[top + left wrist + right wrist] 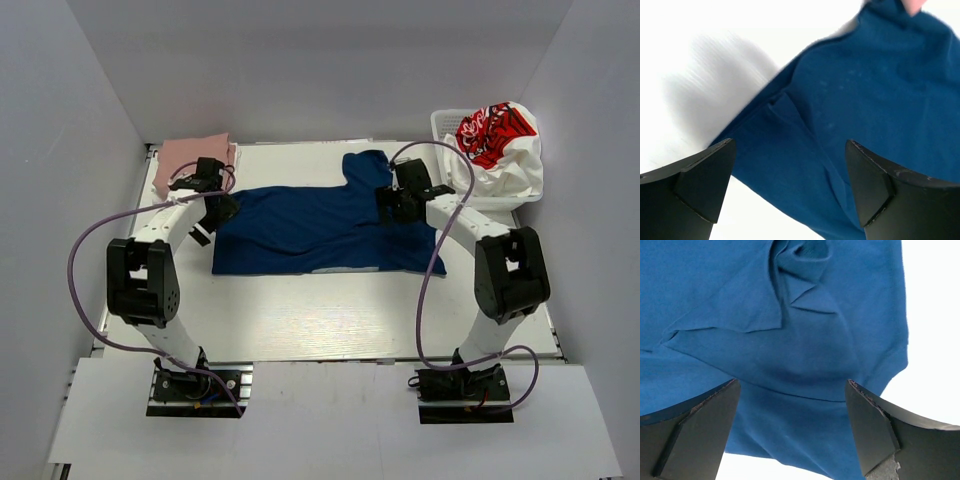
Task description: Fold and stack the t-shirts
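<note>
This is a robotics lab test cell, not a home. The white surface [330, 320] is boxed in on its left, right and far sides by plain pale panels [330, 60]. The left arm [150, 280] and right arm [505, 270] are bolted to metal plates [195, 392] at its near edge, and purple cables [72, 275] loop beside them. A navy t-shirt [320, 225] lies spread at its middle, like a staged test piece.

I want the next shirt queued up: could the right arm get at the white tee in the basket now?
Probably yes: the white tee lies heaped atop the basket beside that arm, uncovered, and the right gripper is open, holding nothing.
</note>
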Robot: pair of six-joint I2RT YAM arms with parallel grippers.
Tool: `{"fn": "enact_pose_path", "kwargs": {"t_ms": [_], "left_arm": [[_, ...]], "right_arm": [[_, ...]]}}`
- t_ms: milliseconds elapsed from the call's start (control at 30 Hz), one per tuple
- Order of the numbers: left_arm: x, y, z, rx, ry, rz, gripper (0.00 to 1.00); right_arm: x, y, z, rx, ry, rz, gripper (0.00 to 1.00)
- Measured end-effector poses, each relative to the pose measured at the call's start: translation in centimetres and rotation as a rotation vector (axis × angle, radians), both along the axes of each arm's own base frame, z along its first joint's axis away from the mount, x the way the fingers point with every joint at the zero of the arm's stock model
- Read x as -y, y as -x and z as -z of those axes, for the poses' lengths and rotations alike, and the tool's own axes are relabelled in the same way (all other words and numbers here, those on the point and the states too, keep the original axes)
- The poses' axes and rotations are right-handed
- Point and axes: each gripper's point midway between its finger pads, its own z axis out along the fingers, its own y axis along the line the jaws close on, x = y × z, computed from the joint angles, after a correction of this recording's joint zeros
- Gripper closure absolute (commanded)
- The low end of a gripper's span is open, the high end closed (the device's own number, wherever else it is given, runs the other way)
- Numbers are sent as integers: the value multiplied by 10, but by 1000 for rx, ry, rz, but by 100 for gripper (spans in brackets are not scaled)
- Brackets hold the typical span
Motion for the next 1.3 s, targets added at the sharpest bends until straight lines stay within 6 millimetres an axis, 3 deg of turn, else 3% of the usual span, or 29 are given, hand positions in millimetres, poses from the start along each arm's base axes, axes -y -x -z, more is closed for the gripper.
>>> {"fn": "enact_pose_path", "kwargs": {"t_ms": [267,400,667,867,1067,1200,1300], "left_arm": [[9,16,29,-68,30,53,0],[10,26,40,-101,39,65,0],[11,29,43,-112,43,70,0],[10,31,43,-120,38,68,0],[8,32,43,-128,29,76,0],[9,32,43,-128,32,89,0],[12,30,43,-122,42,104,0]], "right_arm": [[-15,-10,51,-107,-36,21,10],[-35,-24,62,-115,-112,-7,10],[-107,-78,17,-14,-449,-63,10],[-127,-112,-10,28,-579,17,10],[-98,-120,0,38,-485,161,10],[-46,-83,29,-13,-362,285,10],[-6,-56,33,-30,-295,359,10]]}}
